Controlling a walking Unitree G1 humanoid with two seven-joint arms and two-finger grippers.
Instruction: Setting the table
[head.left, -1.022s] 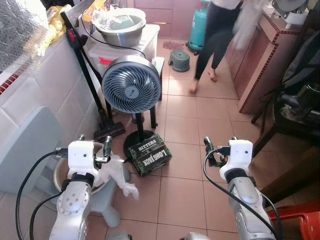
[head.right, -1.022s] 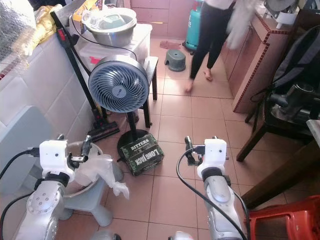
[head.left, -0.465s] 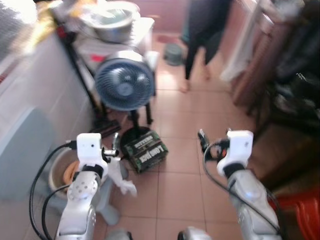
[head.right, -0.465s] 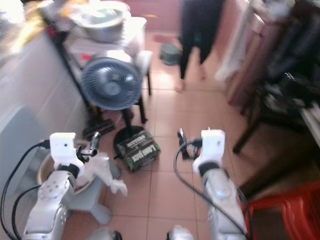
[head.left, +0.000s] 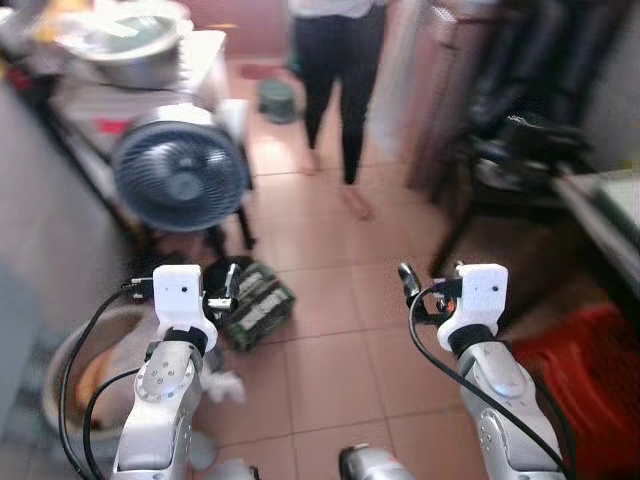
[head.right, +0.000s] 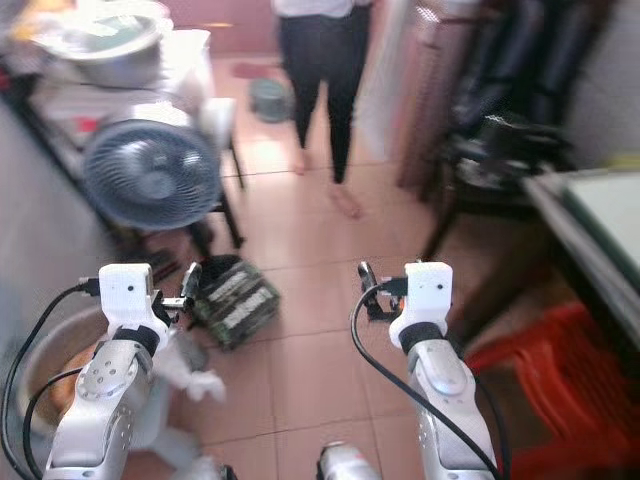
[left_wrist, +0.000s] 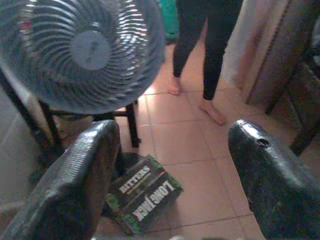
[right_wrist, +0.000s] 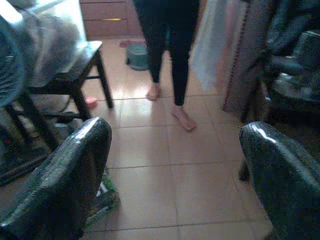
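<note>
A table (head.right: 595, 230) with a pale green top juts in at the right edge, blurred. No tableware can be made out on it. Both arms are raised in front of me over the tiled floor. My left gripper (head.left: 229, 274) is open and empty; its two black fingers (left_wrist: 90, 170) stand wide apart in the left wrist view. At the same height, my right gripper (head.left: 405, 276) is open too, its fingers (right_wrist: 75, 175) spread with nothing between them.
A person's legs (head.left: 335, 90) stand on the tiles ahead. A blue fan (head.left: 180, 180) and a Bitters Long Jack box (head.left: 255, 305) are at left, a basin (head.left: 70, 370) lower left. A dark chair (head.left: 515, 165) and red stool (head.left: 590, 370) are at right.
The whole view has swung to the right, bringing the table edge and red stool in. The person has stayed in about the same spot. Both arms keep their pose.
</note>
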